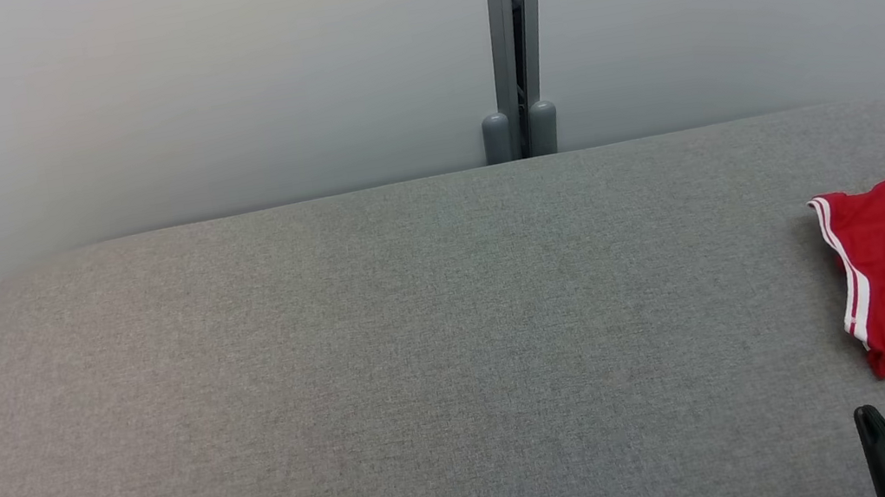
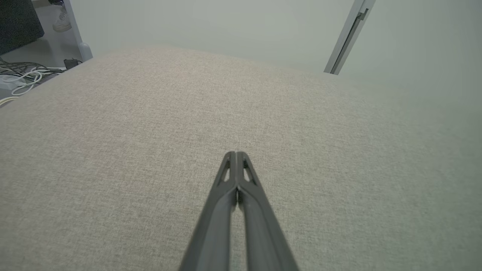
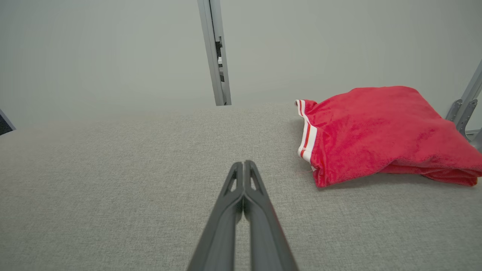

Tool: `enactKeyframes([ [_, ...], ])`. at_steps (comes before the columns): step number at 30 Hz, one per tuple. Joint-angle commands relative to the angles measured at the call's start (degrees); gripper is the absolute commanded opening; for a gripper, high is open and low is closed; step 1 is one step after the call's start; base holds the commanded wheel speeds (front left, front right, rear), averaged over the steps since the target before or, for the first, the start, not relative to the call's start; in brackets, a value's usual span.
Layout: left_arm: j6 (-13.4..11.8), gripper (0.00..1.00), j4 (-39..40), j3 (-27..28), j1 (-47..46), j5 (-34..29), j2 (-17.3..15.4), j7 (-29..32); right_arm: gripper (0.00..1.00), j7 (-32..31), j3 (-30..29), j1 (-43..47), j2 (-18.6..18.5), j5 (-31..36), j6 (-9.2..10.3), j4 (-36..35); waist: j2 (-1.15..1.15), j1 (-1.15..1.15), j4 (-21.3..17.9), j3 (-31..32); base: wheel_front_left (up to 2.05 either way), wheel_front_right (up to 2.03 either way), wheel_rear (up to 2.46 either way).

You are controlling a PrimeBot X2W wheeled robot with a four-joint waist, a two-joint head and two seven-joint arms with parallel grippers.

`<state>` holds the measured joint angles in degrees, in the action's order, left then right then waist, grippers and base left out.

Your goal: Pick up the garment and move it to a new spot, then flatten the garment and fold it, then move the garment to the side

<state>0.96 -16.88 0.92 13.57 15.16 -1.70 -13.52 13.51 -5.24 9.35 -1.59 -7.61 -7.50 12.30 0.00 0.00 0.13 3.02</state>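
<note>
red white-trimmed cloth garment (image 3: 376, 131) lies folded aside, left gripper (image 2: 236, 153) and right gripper (image 3: 244, 162) pinched together empty: task is only starting, go to the garment.

Fuzzy cloth garment (image 3: 380, 131); matt woven table (image 1: 385, 336).

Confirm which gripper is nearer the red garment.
Right. The right gripper sits just short of the red garment, which lies ahead to its right. The left gripper is far off, across the grey table.
</note>
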Motion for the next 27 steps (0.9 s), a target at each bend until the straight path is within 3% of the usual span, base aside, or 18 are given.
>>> enactKeyframes([
  [1,0.2,0.0,0.8,0.5,-1.7,1.9,-0.4,0.4,0.0,-0.4,-0.3,-1.4,-0.4,-2.1,0.0,-0.6,0.0,0.0,0.0,0.0,0.0,0.0,0.0],
  [27,2.3,0.0,1.8,2.0,-7.7,26.7,-0.7,6.6,0.0,-6.7,-0.5,-6.0,-0.8,-29.2,0.0,-0.1,0.0,0.0,0.0,-0.7,0.0,0.0,0.0],
])
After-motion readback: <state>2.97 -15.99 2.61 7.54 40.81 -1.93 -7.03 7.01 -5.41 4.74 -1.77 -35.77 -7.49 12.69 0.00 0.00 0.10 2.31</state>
